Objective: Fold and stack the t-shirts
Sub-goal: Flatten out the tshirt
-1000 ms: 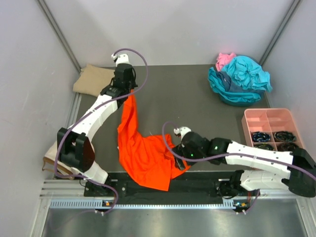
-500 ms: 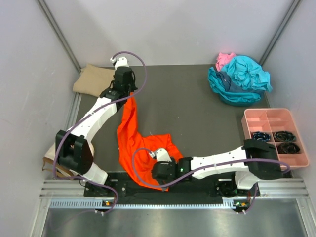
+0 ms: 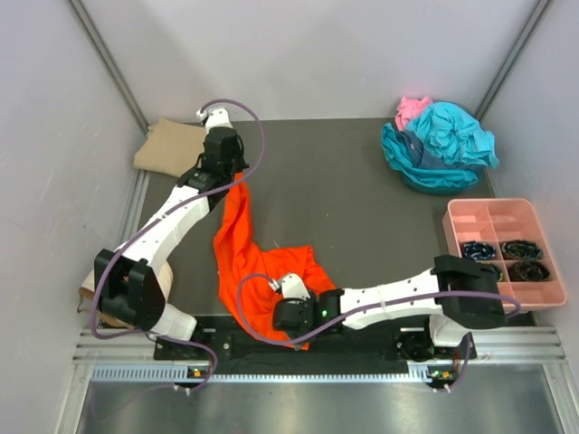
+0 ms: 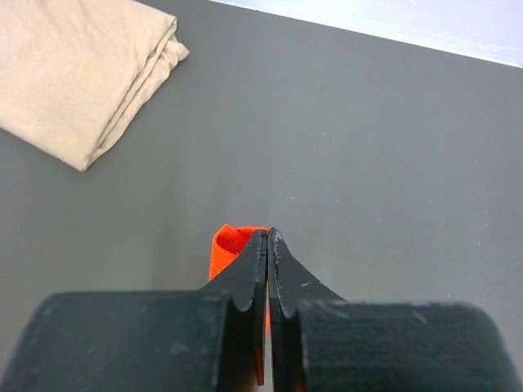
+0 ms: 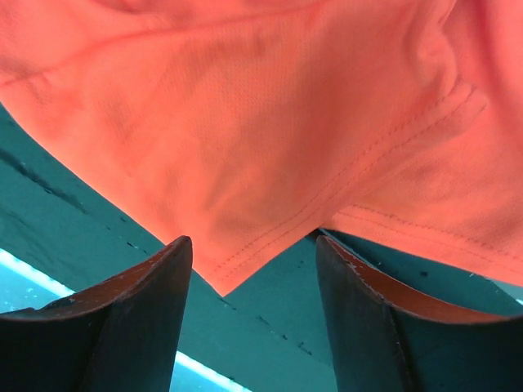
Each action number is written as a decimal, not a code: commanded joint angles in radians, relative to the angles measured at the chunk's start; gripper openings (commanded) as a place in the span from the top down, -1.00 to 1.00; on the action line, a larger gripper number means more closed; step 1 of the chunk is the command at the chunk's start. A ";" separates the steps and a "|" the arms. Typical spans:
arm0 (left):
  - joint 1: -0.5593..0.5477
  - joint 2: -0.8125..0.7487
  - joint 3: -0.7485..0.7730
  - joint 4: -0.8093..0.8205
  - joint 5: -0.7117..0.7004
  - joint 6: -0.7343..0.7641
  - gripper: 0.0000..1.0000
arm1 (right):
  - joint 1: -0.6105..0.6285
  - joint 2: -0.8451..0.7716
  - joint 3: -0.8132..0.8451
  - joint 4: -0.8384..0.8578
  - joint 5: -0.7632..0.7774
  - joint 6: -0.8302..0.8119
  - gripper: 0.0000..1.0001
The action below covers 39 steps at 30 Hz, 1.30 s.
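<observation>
A bright orange t-shirt (image 3: 242,258) stretches from the table's middle left down over the near edge. My left gripper (image 3: 235,177) (image 4: 268,238) is shut on its far end, and a fold of orange cloth (image 4: 230,247) shows beside the closed fingers. My right gripper (image 3: 288,325) (image 5: 253,255) is open at the shirt's near corner (image 5: 245,245), which lies between the two fingers without touching them. A folded tan t-shirt (image 3: 170,146) (image 4: 78,73) lies at the back left. Crumpled teal t-shirts (image 3: 445,143) and a pink one (image 3: 412,109) are piled at the back right.
A pink compartment tray (image 3: 493,203) with dark items stands at the right edge. A brownish object (image 3: 90,297) sits off the table's left side by the left arm's base. The metal rail (image 3: 271,357) runs along the near edge.
My right arm swung left from the table's centre to the orange shirt's near corner and its jaws narrowed. My left gripper held the shirt's far end nearly in place.
</observation>
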 commanded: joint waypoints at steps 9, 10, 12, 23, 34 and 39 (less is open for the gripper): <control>0.002 -0.064 -0.047 0.062 -0.033 -0.005 1.00 | 0.029 0.077 -0.029 0.032 -0.098 0.016 -0.26; 0.002 -0.067 -0.048 0.062 -0.034 -0.006 1.00 | 0.031 0.083 -0.030 0.034 -0.104 0.016 -0.25; 0.002 -0.073 -0.051 0.062 -0.034 -0.006 1.00 | 0.032 0.084 -0.038 0.047 -0.107 0.010 -0.17; 0.012 -0.090 -0.073 0.055 -0.053 0.004 1.00 | 0.032 0.068 -0.020 -0.028 -0.026 0.023 1.00; 0.019 -0.266 0.012 -0.145 0.049 -0.003 1.00 | -0.210 -0.510 0.028 -0.339 0.471 0.004 1.00; 0.019 -0.375 0.042 -0.240 0.070 0.001 1.00 | -0.495 -0.673 0.129 -0.232 0.414 -0.304 1.00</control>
